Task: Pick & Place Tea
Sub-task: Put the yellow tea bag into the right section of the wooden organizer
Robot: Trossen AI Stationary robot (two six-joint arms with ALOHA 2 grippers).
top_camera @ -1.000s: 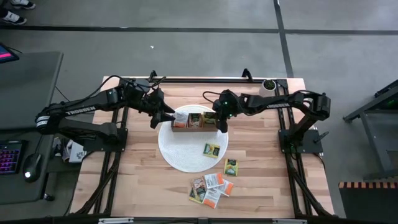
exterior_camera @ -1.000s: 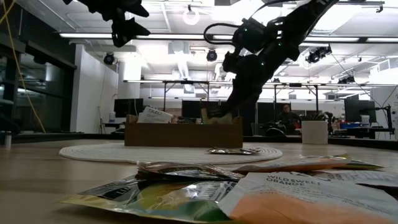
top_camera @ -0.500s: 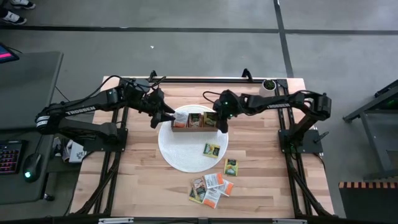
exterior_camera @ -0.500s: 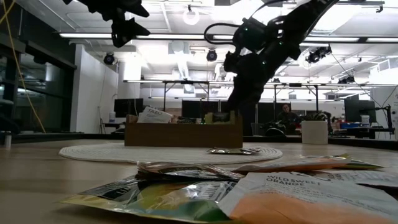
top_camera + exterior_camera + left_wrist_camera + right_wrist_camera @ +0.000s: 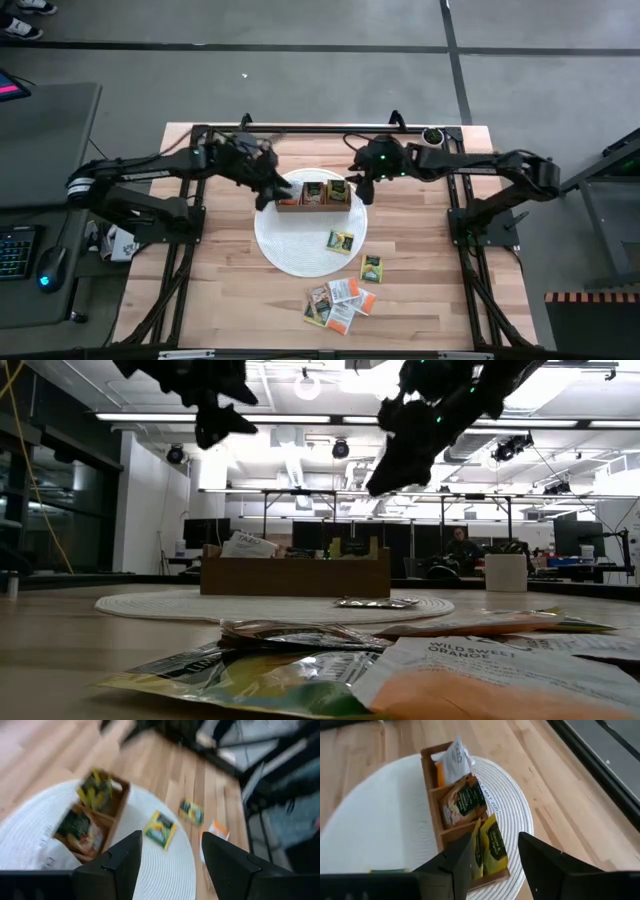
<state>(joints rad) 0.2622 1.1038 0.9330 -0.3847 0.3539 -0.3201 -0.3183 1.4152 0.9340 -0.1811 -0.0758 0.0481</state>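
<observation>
The tea is small square packets. Several stand in the wooden three-compartment box (image 5: 313, 193) on the round white mat (image 5: 300, 245): a white one (image 5: 452, 757), a brown one (image 5: 464, 802) and green-yellow ones (image 5: 489, 844). Other packets lie flat: one on the mat (image 5: 340, 241), one on the table (image 5: 371, 267), and a pile near the front edge (image 5: 340, 303). My right gripper (image 5: 495, 870) hangs open above the box's right end (image 5: 385, 480), nothing between its fingers. My left gripper (image 5: 172, 865) hangs open, high over the box's left end (image 5: 270, 190).
A small white pot with a plant (image 5: 431, 137) stands at the table's far right corner. The black frame rail (image 5: 320, 128) runs along the far edge. Bare wood lies at the table's near left (image 5: 220, 290).
My right gripper has risen out of the box's right compartment and drawn back toward the far edge, leaving the green-yellow packet standing in the box. My left gripper has shifted a little toward the box and slightly down.
</observation>
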